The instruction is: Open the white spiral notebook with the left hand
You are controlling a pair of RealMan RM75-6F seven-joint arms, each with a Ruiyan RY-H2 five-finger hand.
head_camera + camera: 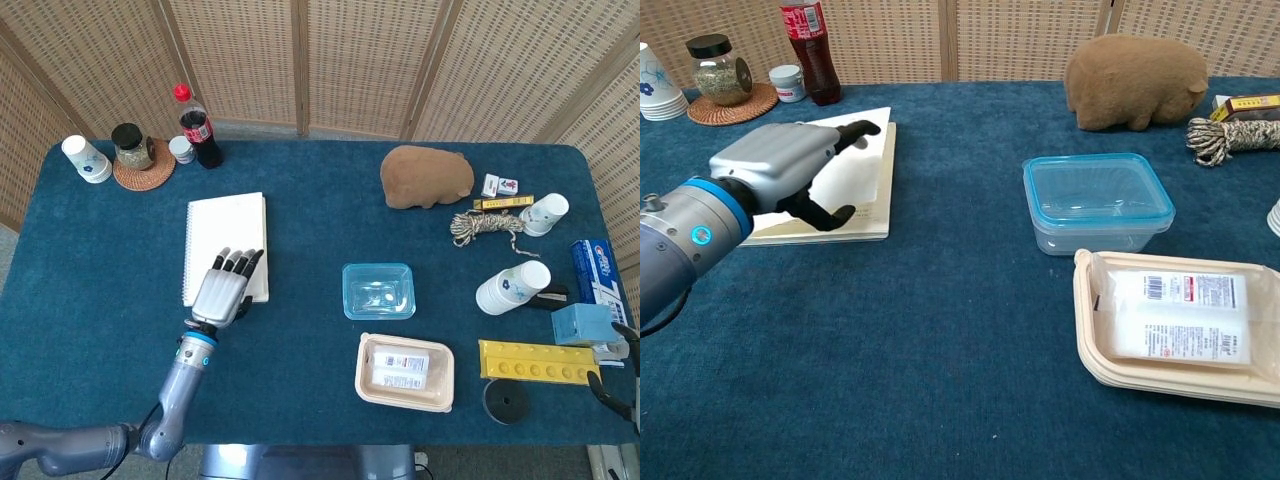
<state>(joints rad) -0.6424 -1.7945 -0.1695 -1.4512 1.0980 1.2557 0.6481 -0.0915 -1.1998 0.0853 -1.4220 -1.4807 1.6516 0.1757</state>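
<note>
The white spiral notebook (226, 228) lies left of the table's middle, its coil along the left side. In the chest view the notebook (858, 172) has its cover tilted up at the free right edge, with the pages showing beneath. My left hand (222, 290) is at the notebook's near right corner. The left hand (775, 165) holds the cover with fingers over it and the thumb curled under. Only dark fingertips of my right hand (622, 385) show at the far right frame edge, away from the notebook.
A cola bottle (197, 128), a jar (131, 146) on a coaster and a paper cup (86, 159) stand behind the notebook. To its right are a clear blue-rimmed box (379, 291), a food tray (405, 372) and a brown plush (427, 177).
</note>
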